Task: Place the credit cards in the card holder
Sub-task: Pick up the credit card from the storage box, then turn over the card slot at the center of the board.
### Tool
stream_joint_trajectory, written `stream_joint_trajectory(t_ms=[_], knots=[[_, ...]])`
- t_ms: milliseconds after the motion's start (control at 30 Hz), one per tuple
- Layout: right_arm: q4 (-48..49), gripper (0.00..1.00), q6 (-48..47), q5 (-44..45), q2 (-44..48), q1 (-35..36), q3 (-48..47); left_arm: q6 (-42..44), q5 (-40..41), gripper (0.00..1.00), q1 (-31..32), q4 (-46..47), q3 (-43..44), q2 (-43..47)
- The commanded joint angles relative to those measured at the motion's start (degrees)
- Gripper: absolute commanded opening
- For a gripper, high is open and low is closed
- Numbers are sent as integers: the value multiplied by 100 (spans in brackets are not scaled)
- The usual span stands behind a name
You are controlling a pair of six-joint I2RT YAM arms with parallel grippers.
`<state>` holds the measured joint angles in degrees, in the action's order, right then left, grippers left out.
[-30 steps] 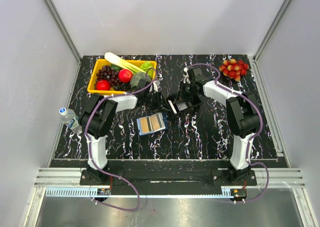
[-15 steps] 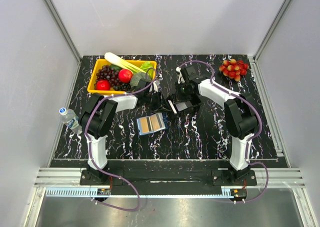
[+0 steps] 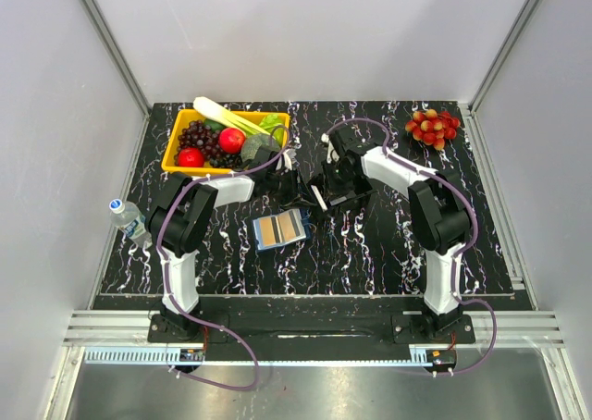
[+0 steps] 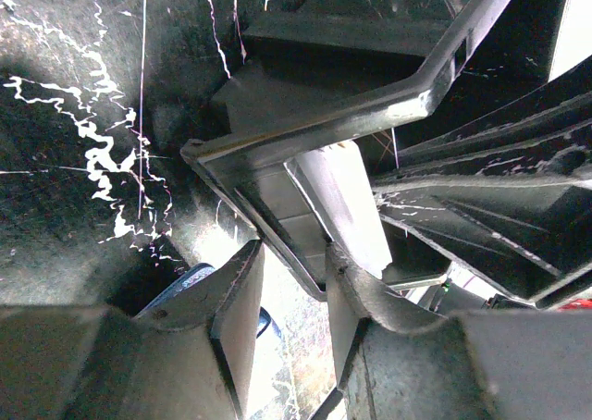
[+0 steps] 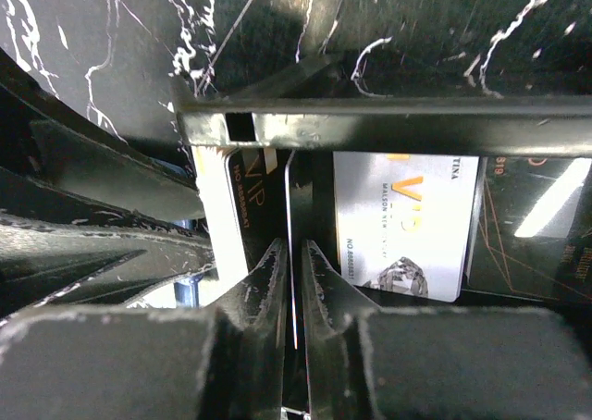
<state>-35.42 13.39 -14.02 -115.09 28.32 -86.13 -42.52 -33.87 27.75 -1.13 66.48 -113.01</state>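
The dark-blue card holder (image 3: 279, 228) lies open on the table with two tan cards in its slots. Behind it stands the black tray (image 3: 346, 198). My right gripper (image 3: 331, 185) reaches down into the tray and is shut on a thin card (image 5: 294, 253), seen edge-on between its fingers. A silver VIP card (image 5: 407, 230), a black VIP card (image 5: 245, 216) and a white card (image 5: 215, 212) stand in the tray (image 5: 388, 124). My left gripper (image 3: 303, 191) is open, its fingers astride the tray's corner (image 4: 301, 263). A bit of the blue holder (image 4: 194, 281) shows below.
A yellow basket (image 3: 178, 157) of fruit and vegetables stands at the back left, red grapes (image 3: 432, 127) at the back right. A water bottle (image 3: 128, 218) stands at the table's left edge. Grey walls enclose the table.
My right arm has swung a little to the left over the tray, gripper still in it. The left arm and the card holder have not moved.
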Motion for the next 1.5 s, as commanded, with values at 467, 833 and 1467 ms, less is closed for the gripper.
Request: stream_joint_trajectory(t_ms=[467,833,1467], knots=[[96,0,-21,1366,1093,78,-80,552,819,40,11,-370,-20,947],[851,0,717,595,2209,95,684,833,1865,56,-85,-985,-793,2282],[2057,0,1694,-452,1472,948,1423,464,1901,59,-314,-1066,-2490,3312]])
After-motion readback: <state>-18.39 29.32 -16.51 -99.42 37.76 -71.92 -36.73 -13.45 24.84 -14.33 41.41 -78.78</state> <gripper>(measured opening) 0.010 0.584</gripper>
